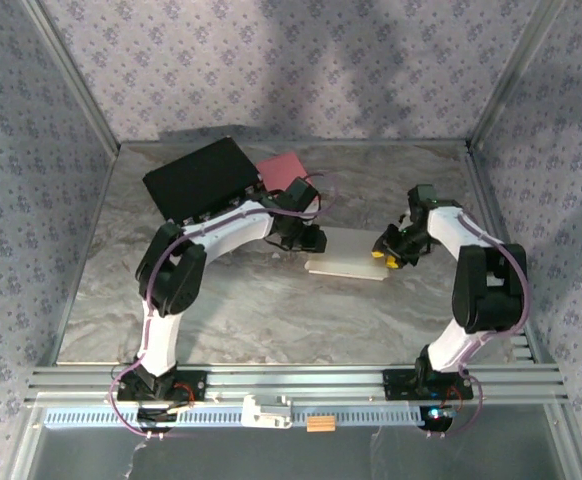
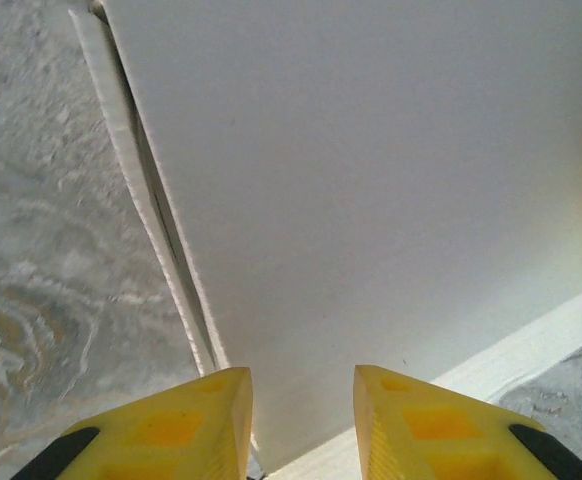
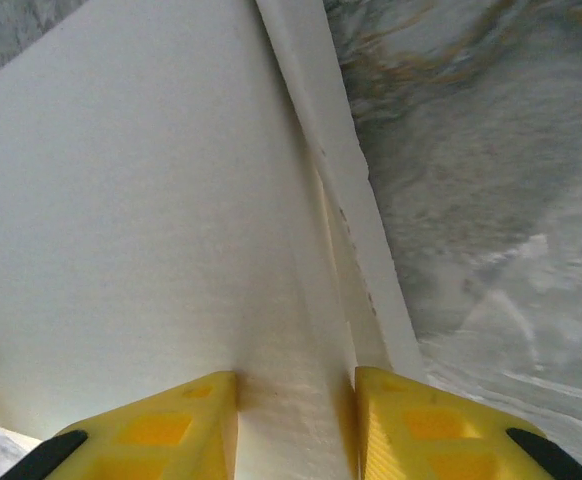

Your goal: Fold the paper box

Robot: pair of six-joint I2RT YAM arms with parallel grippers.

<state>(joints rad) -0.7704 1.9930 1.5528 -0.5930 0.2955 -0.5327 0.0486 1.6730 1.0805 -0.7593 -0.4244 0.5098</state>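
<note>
The paper box (image 1: 349,257) lies mostly flat at the middle of the bench (image 1: 271,320), its folding seemingly barely begun with walls left to raise, while the left jaws at its 9 o'clock end and the right jaws at 3 o'clock straddle its edges part-open, and whether they grip cannot be told.

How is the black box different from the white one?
The black box is dark and sits at the back of the table, with no gripper on it. The white paper box is pale, lies flat mid-table, between the left gripper and right gripper. Both rest on the table.
</note>
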